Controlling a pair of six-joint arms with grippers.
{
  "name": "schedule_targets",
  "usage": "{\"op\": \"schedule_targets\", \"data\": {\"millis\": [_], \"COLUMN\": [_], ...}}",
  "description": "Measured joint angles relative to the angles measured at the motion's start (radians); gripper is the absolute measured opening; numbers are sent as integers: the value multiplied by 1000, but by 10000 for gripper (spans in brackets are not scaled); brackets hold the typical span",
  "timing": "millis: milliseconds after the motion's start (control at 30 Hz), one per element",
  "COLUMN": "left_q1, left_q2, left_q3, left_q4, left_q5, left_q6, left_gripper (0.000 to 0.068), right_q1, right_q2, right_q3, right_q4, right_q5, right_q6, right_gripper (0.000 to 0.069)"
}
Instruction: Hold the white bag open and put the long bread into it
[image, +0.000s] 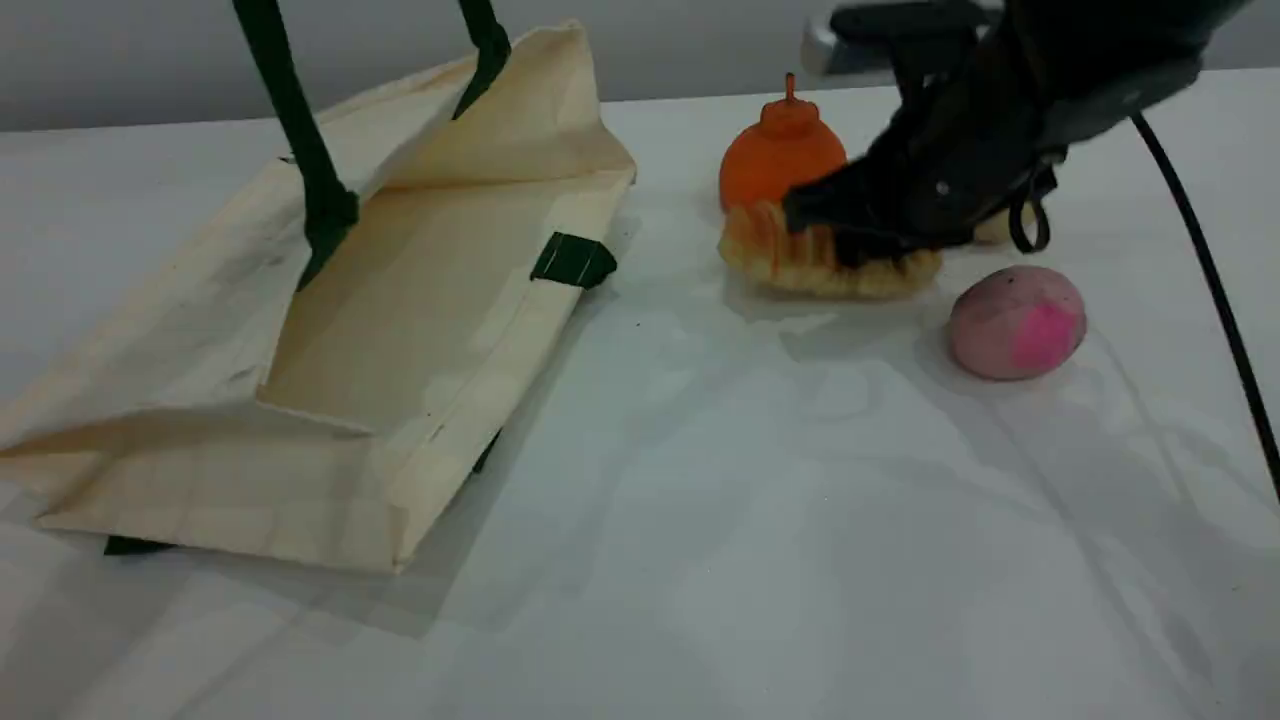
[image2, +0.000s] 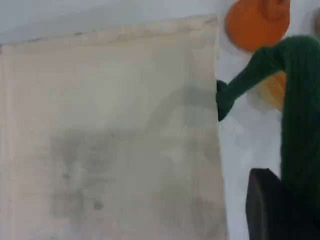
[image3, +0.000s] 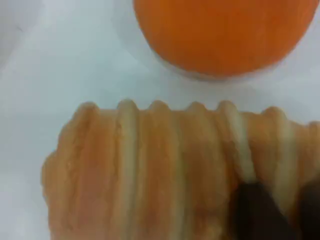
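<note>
White table (image: 700, 520) — left gripper (image2: 265, 210) pinches green handle (image: 300, 130), holding white bag (image: 400, 300) open; upper right, right gripper (image: 850, 238) is set down on long bread (image: 790, 262), not yet lifted; grip can't be judged.

The white bag (image: 150, 470) is laid on its side at the tabletop's (image: 750, 520) left, mouth open. One dark green handle (image: 300, 130) is drawn taut up past the top edge. The long bread (image: 800, 270) is lying right of the bag, with the right gripper (image: 840, 235) set down on it; the grip can't be judged. An orange fruit (image: 775, 160) is seen just behind the bread, a pink-blotched ball (image: 1015, 322) near its right end.
</note>
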Motion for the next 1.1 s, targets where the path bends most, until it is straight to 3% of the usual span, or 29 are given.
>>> {"op": "schedule_targets", "data": {"millis": [167,333,800,967,1100], "left_q1": [0,0,0,0,0], "left_q2": [0,0,1,1,1], "left_q3": [0,0,-20,-20,-20], "left_q4": [3,-1,9,6,-22], "left_q5": [-13,-11,50,51,66], "left_q6": [4,8,22,22,23], "left_gripper": [76,76,76,76,76], "right_q1": [16,87,301,302,302], "right_q2": [-76,-141,-179,-218,-248], "right_q3": [66,117,122,122,117], "right_q4": [0,0,2,2,1], "right_q5": [31,38,12,18,92], "right_q6": [0,0,-1,-1,0], "right_gripper": [93,88,74,71,64]}}
